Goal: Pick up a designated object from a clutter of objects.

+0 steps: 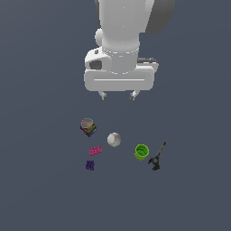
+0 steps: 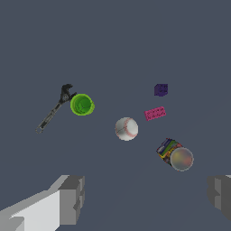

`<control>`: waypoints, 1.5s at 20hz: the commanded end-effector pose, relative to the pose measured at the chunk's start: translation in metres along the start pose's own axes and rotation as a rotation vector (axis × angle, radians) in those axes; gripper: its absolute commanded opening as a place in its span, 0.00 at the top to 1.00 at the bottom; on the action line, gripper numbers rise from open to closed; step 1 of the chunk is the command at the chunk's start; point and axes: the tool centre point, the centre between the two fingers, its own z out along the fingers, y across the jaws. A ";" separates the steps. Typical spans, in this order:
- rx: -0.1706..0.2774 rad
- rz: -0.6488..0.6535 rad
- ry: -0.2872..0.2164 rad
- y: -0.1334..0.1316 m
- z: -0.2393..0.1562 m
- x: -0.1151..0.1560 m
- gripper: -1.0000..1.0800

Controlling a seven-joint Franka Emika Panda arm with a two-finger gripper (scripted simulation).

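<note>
The multicoloured can (image 1: 88,127) with a grey metallic top stands on the grey floor; it also shows in the wrist view (image 2: 175,154). Beside it lie the white ball (image 1: 113,139) (image 2: 126,128), pink toy brick (image 1: 95,150) (image 2: 154,113), dark purple piece (image 1: 90,165) (image 2: 161,90), bright green cup (image 1: 141,152) (image 2: 82,104) and black tool (image 1: 158,156) (image 2: 55,108). My gripper (image 1: 118,95) hangs open and empty well above the clutter, its fingers (image 2: 72,198) wide apart. It sits to the exterior view's right of the can, roughly over the ball.
The clutter sits in a loose group on a plain dark grey surface (image 1: 40,189). The arm's white body (image 1: 122,40) fills the upper middle of the exterior view.
</note>
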 end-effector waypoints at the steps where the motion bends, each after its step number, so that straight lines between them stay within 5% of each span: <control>1: 0.000 0.000 0.000 0.000 0.000 0.000 0.04; 17: -0.014 -0.011 0.002 0.015 0.000 0.001 0.04; 30: 0.012 0.234 -0.007 0.067 0.084 -0.005 0.04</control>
